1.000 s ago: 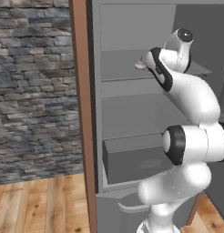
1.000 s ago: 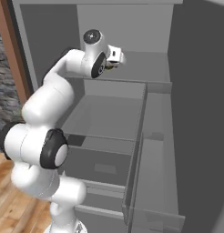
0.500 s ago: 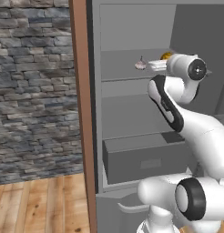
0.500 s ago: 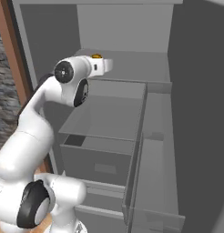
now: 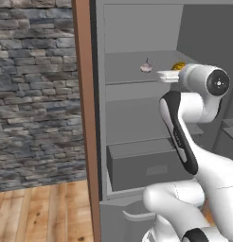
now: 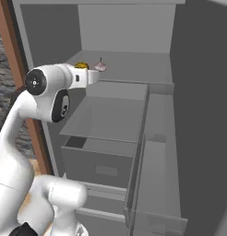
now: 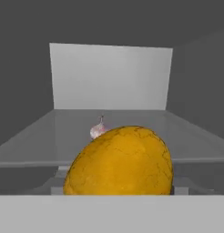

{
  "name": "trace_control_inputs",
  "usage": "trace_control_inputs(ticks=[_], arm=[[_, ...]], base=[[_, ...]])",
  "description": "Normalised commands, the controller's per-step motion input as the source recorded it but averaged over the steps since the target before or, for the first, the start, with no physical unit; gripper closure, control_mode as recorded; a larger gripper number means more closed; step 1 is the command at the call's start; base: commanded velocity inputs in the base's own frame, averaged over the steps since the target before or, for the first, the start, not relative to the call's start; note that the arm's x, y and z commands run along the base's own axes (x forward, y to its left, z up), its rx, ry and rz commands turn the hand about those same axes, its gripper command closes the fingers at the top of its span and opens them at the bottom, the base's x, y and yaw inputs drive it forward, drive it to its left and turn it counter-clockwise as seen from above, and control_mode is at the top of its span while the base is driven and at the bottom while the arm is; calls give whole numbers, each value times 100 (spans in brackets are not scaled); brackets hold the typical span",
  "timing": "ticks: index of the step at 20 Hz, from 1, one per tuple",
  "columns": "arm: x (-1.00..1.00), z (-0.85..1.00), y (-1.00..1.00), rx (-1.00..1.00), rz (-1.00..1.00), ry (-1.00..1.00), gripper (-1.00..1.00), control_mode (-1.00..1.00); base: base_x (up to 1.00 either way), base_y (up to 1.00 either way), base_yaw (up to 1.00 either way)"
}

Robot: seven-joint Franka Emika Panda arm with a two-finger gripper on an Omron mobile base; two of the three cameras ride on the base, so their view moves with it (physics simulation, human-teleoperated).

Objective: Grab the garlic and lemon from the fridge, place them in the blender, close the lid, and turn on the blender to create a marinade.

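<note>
Arm reaching into open fridge (image 5: 137,118), top shelf.

Fridge w/ brown frame spans center of both base views; grey drawer (image 5: 147,165) low center. Gripper (image 5: 166,76) at shelf edge, upper right in left base view, jaws spread wide, holding the lemon. Lemon (image 7: 119,161) right in front, center-bottom of hand view; garlic (image 7: 98,131) just behind, apart.

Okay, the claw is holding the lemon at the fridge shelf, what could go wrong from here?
1. The lemon is round and is held in the claw near the shelf's front edge; a bump might roll it out.
2. The garlic sits close behind it, so a pushed lemon might knock it.
3. The claw already has the lemon gripped; an off-centre grip might squirt the lemon away.
</note>
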Motion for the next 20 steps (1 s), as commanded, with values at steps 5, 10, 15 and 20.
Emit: trace_control_inputs(ticks=[5,10,15,20], arm=[[-100,-6,42,8,-5,60,100,-100],[-100,-91,26,3,-8,58,100,-100],[-100,-100,-11,20,-1,5,100,-100],[-40,-38,-16,16,1,0,100,-100]], base=[[0,0,0],[0,0,0],[0,0,0],[0,0,0]])
